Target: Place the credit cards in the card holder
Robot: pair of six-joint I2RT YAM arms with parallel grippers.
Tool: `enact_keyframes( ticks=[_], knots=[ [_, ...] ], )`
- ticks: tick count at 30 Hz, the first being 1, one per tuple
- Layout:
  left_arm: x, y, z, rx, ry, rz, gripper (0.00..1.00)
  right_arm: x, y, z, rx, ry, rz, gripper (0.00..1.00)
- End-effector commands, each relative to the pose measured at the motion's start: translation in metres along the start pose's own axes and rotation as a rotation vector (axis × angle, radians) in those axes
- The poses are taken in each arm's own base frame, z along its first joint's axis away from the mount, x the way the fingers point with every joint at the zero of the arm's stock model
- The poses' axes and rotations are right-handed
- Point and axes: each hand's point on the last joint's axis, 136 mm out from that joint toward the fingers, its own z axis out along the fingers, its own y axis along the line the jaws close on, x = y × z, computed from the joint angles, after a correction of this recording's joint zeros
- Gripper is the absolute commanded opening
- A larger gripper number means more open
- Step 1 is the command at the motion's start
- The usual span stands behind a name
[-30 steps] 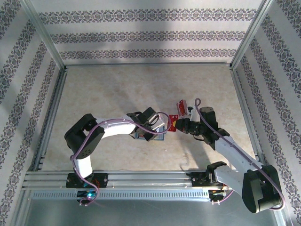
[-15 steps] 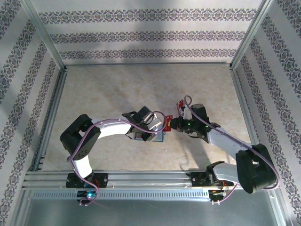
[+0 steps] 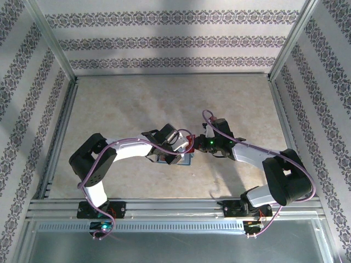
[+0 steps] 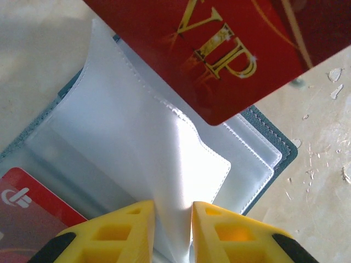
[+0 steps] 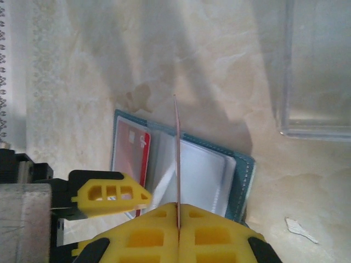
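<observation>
My left pincer [image 4: 173,211] pinches a clear pocket flap [image 4: 164,159], card holder [image 5: 244,186] open on the bench [image 3: 137,104], mid-width, toward the near edge. My right pincer [image 5: 178,213] grips the VIP card [image 4: 219,49] edge-on over the pockets. Insertion step; next I need its edge in the pocket mouth, then slide.

A beige table [image 3: 137,104] bears the open card holder [image 5: 203,181] and a clear box [image 5: 318,66].

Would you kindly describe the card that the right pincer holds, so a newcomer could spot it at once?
On the table lies the open teal card holder. Over it, the right pincer grips a red card with gold VIP lettering; the other red card sits tucked in a pocket, bearing a white logo.
</observation>
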Motion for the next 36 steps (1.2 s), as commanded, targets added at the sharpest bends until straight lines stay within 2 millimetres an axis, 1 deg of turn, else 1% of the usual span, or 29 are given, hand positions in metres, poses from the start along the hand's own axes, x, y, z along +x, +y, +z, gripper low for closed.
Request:
enact_keyframes(
  ticks=[1, 6, 10, 14, 18, 21, 23, 26, 30, 33, 36],
  knots=[
    [-0.006, 0.002, -0.007, 0.006, -0.032, -0.019, 0.24, -0.002, -0.003, -0.004, 0.041, -0.017, -0.041, 0.0],
    [-0.007, 0.002, -0.007, 0.007, -0.034, -0.019, 0.24, 0.003, -0.004, 0.006, 0.023, 0.009, -0.025, 0.0],
    [-0.008, 0.001, -0.009, 0.012, -0.039, -0.017, 0.25, 0.009, 0.006, 0.015, -0.004, 0.038, -0.044, 0.0],
    [-0.012, 0.0, -0.014, 0.005, -0.052, -0.011, 0.34, 0.016, 0.013, 0.023, -0.02, 0.08, -0.056, 0.0],
    [-0.021, -0.005, -0.031, 0.013, -0.072, -0.002, 0.45, 0.016, 0.017, 0.023, -0.035, 0.076, -0.053, 0.0],
    [-0.035, -0.01, -0.053, 0.034, -0.088, 0.011, 0.5, 0.017, 0.022, 0.02, -0.05, 0.071, -0.05, 0.0],
    [-0.043, -0.008, -0.068, 0.037, -0.098, 0.007, 0.52, 0.017, 0.026, 0.02, -0.063, 0.068, -0.046, 0.0],
    [-0.05, 0.001, -0.09, 0.038, -0.117, -0.003, 0.53, 0.017, 0.033, 0.022, -0.084, 0.068, -0.042, 0.0],
    [-0.05, 0.027, -0.115, 0.002, -0.145, -0.03, 0.53, 0.018, 0.045, 0.027, -0.096, 0.077, -0.056, 0.0],
    [-0.045, 0.049, -0.131, -0.041, -0.161, -0.071, 0.53, 0.021, 0.054, 0.034, -0.094, 0.095, -0.073, 0.0],
    [-0.032, 0.063, -0.139, -0.073, -0.124, -0.099, 0.53, 0.021, 0.06, 0.041, -0.094, 0.105, -0.082, 0.0]
  ],
)
